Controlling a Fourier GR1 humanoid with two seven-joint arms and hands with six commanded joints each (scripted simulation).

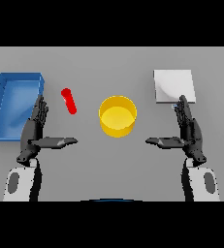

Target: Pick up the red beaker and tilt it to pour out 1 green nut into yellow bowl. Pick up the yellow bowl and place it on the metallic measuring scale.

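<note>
The red beaker point(69, 100) stands upright on the grey table, left of centre. A yellow bowl point(117, 115) stands in the middle, and I see nothing inside it. The metallic measuring scale point(174, 85) is a pale square plate at the back right. My left hand point(34, 130) is open, fingers straight and thumb stretched inward, just left of and nearer than the beaker, touching nothing. Mirroring it, my right hand point(190, 131) is open in front of the scale's near edge. No green nut is visible.
A blue tray point(2, 105) with raised walls stands at the far left, close beside my left hand.
</note>
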